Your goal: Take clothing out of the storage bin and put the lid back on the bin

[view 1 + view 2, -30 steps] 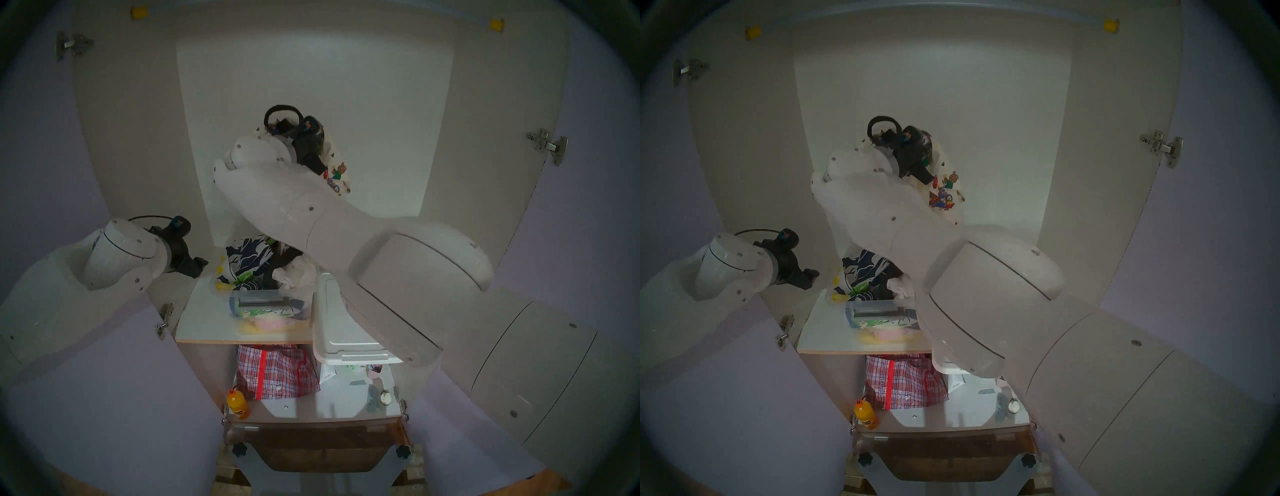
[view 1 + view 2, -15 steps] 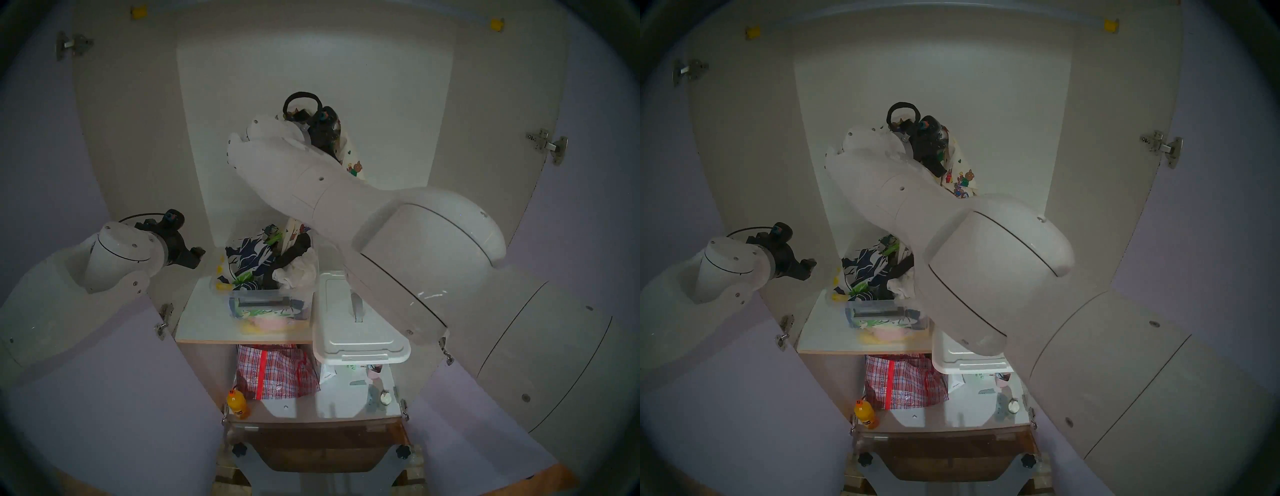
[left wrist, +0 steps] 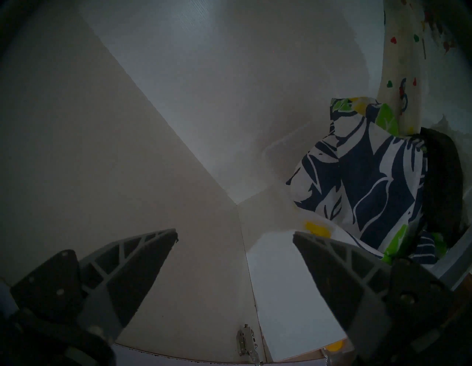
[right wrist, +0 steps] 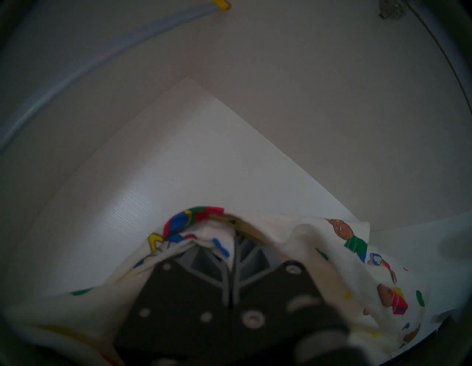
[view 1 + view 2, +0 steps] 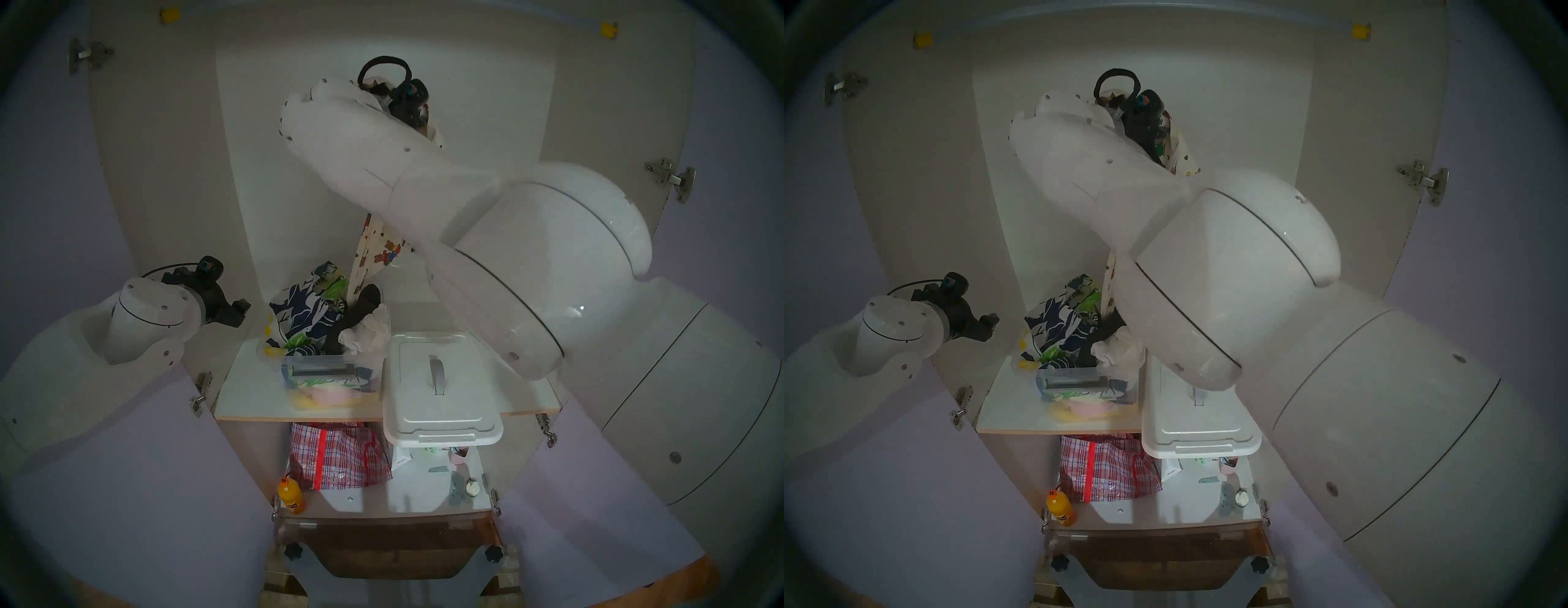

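Hanging from the right tool (image 4: pixel 231 237), whose fingers pinch it, the clothing (image 5: pixel 377 254) trails down into the storage bin (image 5: pixel 331 373).

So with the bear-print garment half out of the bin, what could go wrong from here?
1. The bear-print garment's lower end still sits among the bin's other clothes, so the leaf-print cloth or black garment may be dragged out.
2. The storage bin is heaped above its rim; the lid may not seat.
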Robot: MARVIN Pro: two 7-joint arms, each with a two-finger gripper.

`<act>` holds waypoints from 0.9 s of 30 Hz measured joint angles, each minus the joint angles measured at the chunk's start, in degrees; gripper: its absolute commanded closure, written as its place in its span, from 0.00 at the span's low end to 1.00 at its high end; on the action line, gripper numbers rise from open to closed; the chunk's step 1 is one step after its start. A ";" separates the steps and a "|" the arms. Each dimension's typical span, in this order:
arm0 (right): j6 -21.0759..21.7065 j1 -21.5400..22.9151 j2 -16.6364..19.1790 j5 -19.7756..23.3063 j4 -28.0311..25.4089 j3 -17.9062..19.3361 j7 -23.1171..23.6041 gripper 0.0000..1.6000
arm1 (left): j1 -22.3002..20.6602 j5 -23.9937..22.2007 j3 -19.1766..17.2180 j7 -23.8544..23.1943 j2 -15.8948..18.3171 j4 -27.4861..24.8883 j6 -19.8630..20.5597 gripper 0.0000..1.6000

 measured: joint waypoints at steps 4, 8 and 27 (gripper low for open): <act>0.05 1.90 0.40 1.15 0.60 0.87 0.54 1.00 | 0.23 -0.02 0.01 0.58 0.01 -0.02 -0.60 0.00; 0.14 2.92 0.90 1.93 0.98 1.48 1.00 1.00 | 0.35 -0.04 0.04 0.98 0.03 -0.03 -1.00 0.00; 2.03 8.06 3.74 4.46 2.12 3.65 3.21 1.00 | 0.87 -0.10 0.26 2.81 0.05 -0.03 -2.26 0.00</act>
